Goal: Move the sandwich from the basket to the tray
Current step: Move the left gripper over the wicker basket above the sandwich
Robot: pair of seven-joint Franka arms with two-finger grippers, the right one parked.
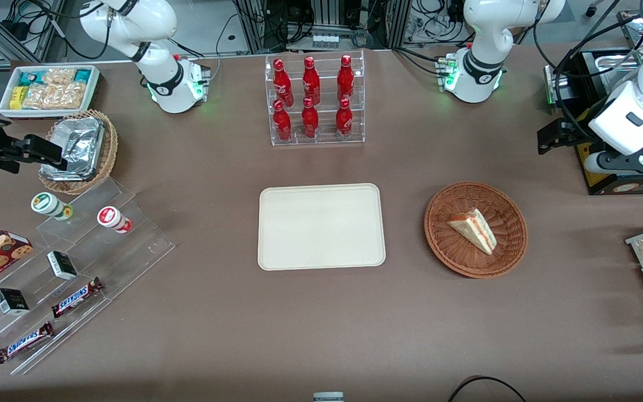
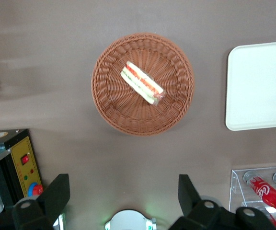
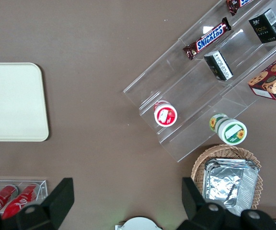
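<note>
Front view: brown worktop seen from above. A round reddish-brown wicker basket (image 1: 475, 229) sits toward the working arm's end, w/ a cream rectangular tray (image 1: 321, 226) just beside it at mid-worktop, the two apart, not touching. On a clock face centred on the tray, the basket is at approx 3 o'clock in this view.

The sandwich (image 1: 474, 229) lies inside the basket, a pale triangular wedge w/ orange-red and green filling showing along one edge. It rests a bit off the basket's centre, its point aimed at roughly 5 o'clock in the front view.

Handling, as a judgement: light, soft, easily squashed; layers could slide apart or filling squeeze out if pinched hard. Best hold is prob. across the two flat bread faces near the thick middle of the wedge, gentle pressure, not at the thin tip. The basket is light too and may shift if nudged.

The gripper (image 2: 120, 196) is high over the worktop, well apart from the sandwich and not above it. In the wrist view its two dark fingers (image 2: 56, 191) are spread wide w/ nothing between them. The sandwich (image 2: 142, 82) and basket (image 2: 143, 84) lie at approx 12 o'clock from the gap between the fingers. Part of the tray (image 2: 260, 86) shows near the basket in the same view.

Tray holds nothing yet; the pick hasn't begun.
</note>
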